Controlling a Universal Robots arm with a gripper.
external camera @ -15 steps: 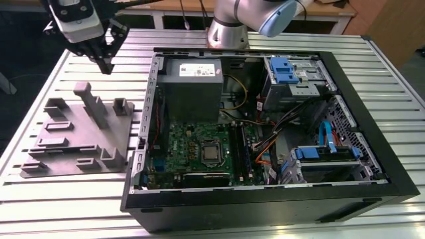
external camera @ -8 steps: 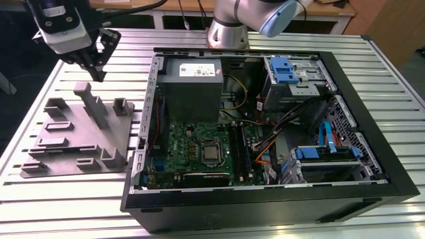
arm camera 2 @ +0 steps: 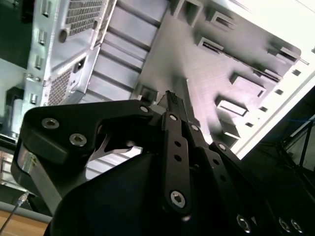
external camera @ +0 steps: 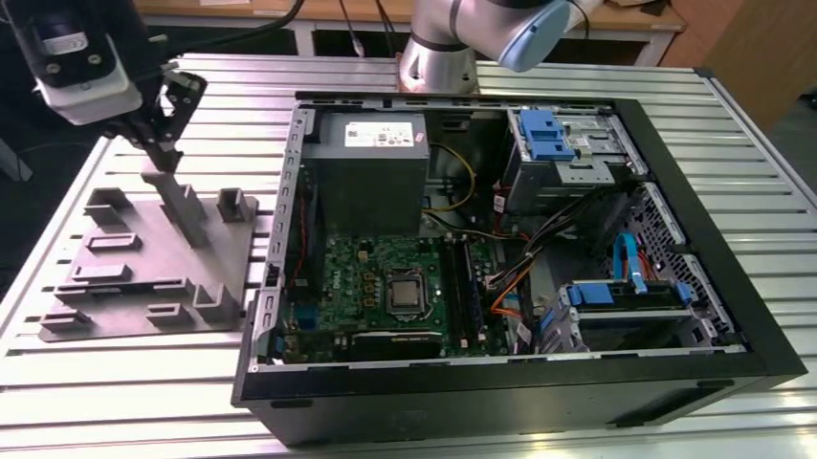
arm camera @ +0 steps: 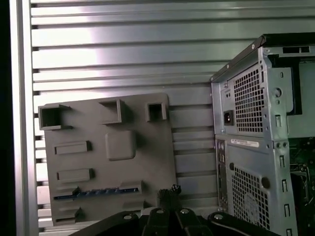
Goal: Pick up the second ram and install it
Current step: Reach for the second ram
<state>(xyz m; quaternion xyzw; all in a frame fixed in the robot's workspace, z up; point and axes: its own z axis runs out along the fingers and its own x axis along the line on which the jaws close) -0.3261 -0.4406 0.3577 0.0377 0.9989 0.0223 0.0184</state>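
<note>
- While I hover over the grey holder (external camera: 144, 279), at nine o'clock from the case (external camera: 447, 397) in the exterior view, my jaws are together, empty.
- The second ram (arm camera: 98, 191) stands edge-up in its holder slot, seemingly kept easy to pinch.

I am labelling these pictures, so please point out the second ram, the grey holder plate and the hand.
second ram (arm camera: 98, 192): first wrist view, middle of its long edge.
grey holder plate (arm camera: 152, 157): first wrist view, a bare flat part.
hand (external camera: 163, 158): exterior view, at its tip.
</note>
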